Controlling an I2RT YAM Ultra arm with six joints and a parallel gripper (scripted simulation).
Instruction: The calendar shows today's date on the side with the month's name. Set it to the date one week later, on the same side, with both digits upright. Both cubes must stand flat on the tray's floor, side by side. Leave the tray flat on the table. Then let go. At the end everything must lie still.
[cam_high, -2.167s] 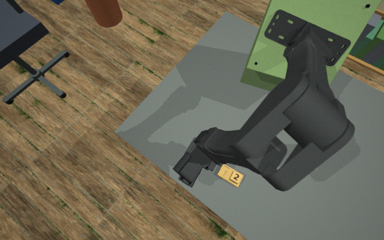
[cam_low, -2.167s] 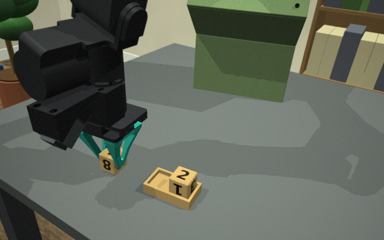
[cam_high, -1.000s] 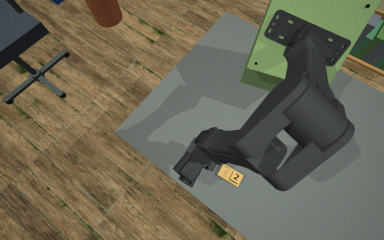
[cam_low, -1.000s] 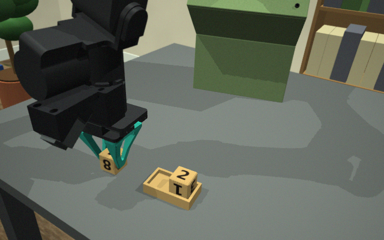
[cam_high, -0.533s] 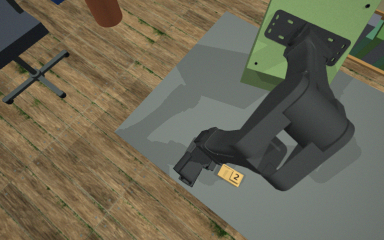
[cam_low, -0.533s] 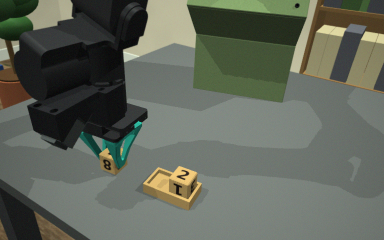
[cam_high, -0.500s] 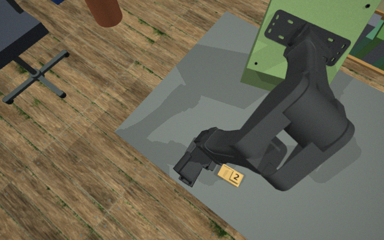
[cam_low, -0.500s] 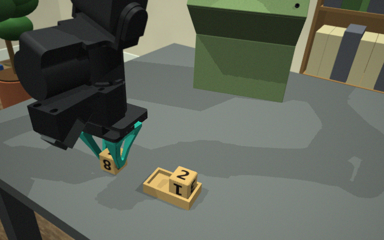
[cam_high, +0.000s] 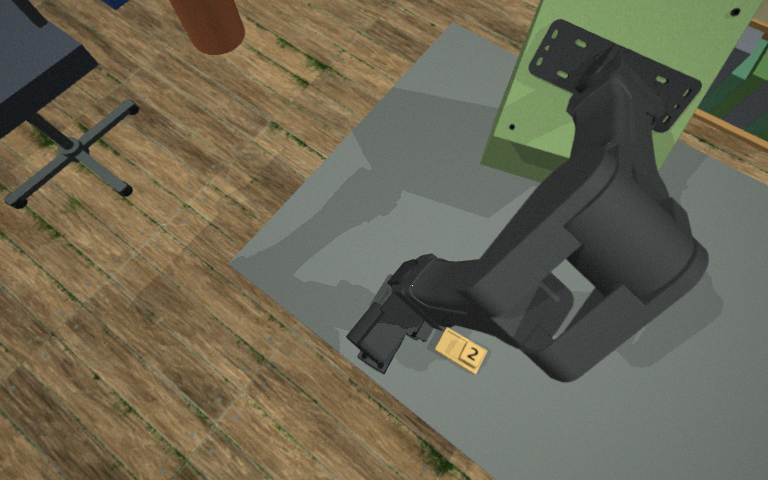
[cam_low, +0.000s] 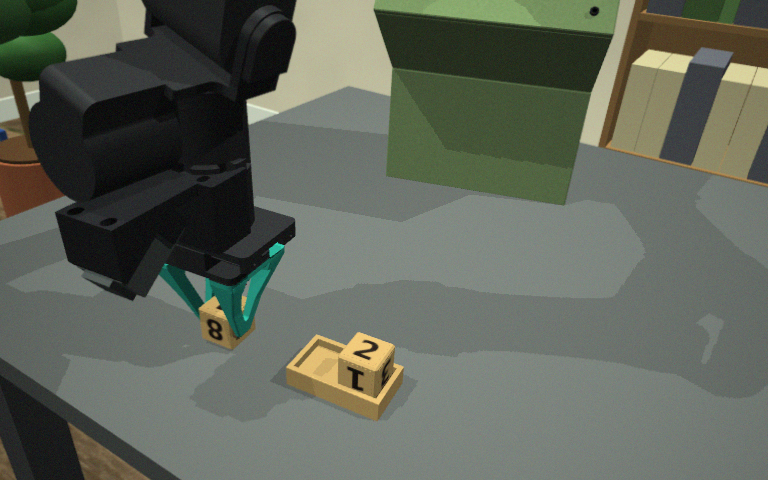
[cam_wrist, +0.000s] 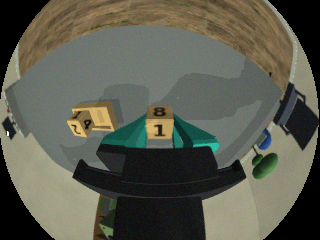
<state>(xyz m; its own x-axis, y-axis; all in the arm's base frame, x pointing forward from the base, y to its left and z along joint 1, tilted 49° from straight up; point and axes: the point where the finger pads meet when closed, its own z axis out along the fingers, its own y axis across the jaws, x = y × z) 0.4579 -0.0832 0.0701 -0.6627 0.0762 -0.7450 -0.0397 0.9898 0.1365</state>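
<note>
The tray (cam_high: 454, 361) (cam_low: 328, 390) (cam_wrist: 102, 116) lies flat on the table. One wooden cube (cam_high: 472, 354) (cam_low: 367, 349) (cam_wrist: 80, 124) stands in its right half in the exterior view, with a 2 on top and an upside-down 1 on its front face; the left half is empty. My gripper (cam_low: 222, 323) (cam_wrist: 159, 117) is shut on the other cube (cam_low: 214, 329) (cam_wrist: 160, 116), left of the tray in the exterior view. That cube shows an upright 8 there; the wrist view shows 8 and 1. Its top digit is the 1. I cannot tell whether its underside touches the table.
The green block (cam_high: 523, 141) (cam_low: 481, 124) under the arm's base stands at the back of the table (cam_high: 566, 430) (cam_low: 509, 424). The table's edge runs close to the gripper and tray. A bookshelf (cam_low: 617, 84), plant pot (cam_high: 215, 28) and chair (cam_high: 33, 67) stand beyond the table.
</note>
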